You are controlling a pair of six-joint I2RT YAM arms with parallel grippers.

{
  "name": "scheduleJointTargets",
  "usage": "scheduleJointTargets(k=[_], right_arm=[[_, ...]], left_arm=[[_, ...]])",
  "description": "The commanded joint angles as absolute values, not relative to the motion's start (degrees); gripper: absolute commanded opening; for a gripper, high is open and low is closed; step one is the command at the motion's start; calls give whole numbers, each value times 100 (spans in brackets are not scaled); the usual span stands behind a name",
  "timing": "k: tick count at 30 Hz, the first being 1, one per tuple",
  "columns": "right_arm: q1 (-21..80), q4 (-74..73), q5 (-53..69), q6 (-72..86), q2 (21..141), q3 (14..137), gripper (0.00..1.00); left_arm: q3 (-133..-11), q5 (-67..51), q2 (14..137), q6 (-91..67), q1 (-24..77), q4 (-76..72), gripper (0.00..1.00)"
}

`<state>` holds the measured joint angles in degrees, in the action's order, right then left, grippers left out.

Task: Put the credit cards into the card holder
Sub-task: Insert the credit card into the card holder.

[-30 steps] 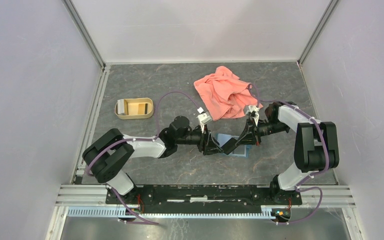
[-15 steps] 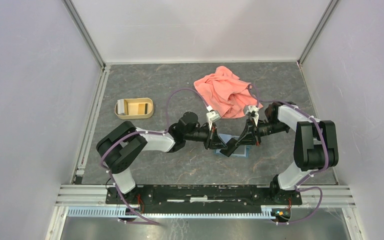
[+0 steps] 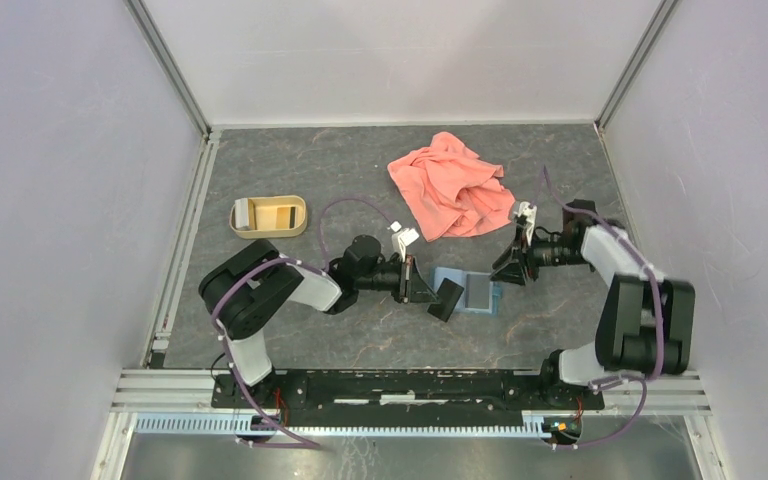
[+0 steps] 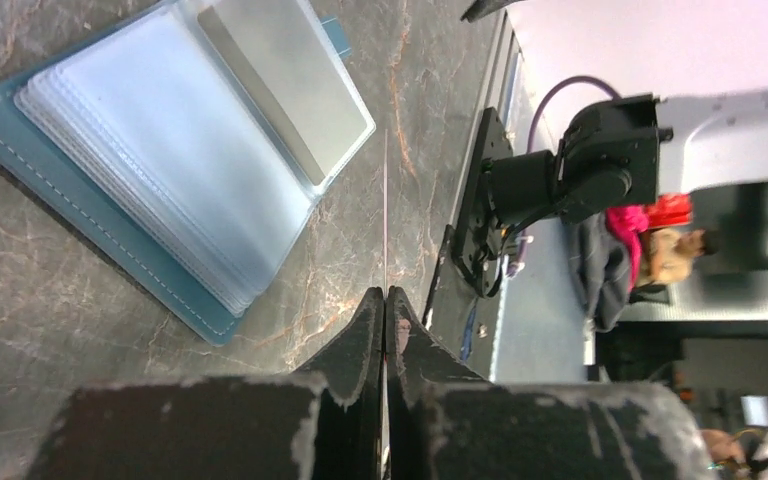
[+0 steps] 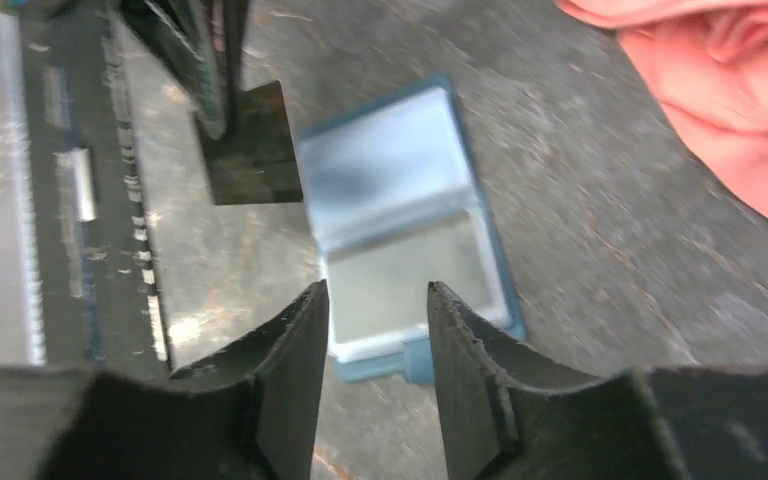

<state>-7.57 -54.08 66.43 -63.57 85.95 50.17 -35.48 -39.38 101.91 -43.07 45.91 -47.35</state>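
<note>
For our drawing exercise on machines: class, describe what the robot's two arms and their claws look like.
The left arm and right arm both have white shells between rounded black joints, with thin purple cables looping along them. The left claw and right claw are matt black, with two tapering fingers, scuffed pale at the edges.

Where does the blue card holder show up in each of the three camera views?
Top external: the card holder lies open just right of centre.
Left wrist: upper left, clear sleeves facing up.
Right wrist: centre of the frame.
Shared landmark: the credit card pinched in the left gripper, right beside the holder. It is a dark square in the right wrist view and a thin edge-on line in the left wrist view.
</note>
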Motion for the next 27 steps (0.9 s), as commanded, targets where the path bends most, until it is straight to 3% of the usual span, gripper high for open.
scheduleJointTargets(k=[1,5,8,27], right_arm=[[-747,-2690,5377,-3786,7603,4293,41],[-723,-2758,5389,-3741,7750,4323,20],[-581,-3075,5369,-3923,8139,4446,12],[135,-3215,4284,-3781,9019,4631,10]], left_arm=[[-3624,-3895,10701,-5881,4597,-5805,2],[-4000,-4005,11081,-6473,4582,-5868,2],[-4256,-4013,11232,-6492,4526,-5444,2],[-5121,-3779,11532,-5758,4333,-3492,2]])
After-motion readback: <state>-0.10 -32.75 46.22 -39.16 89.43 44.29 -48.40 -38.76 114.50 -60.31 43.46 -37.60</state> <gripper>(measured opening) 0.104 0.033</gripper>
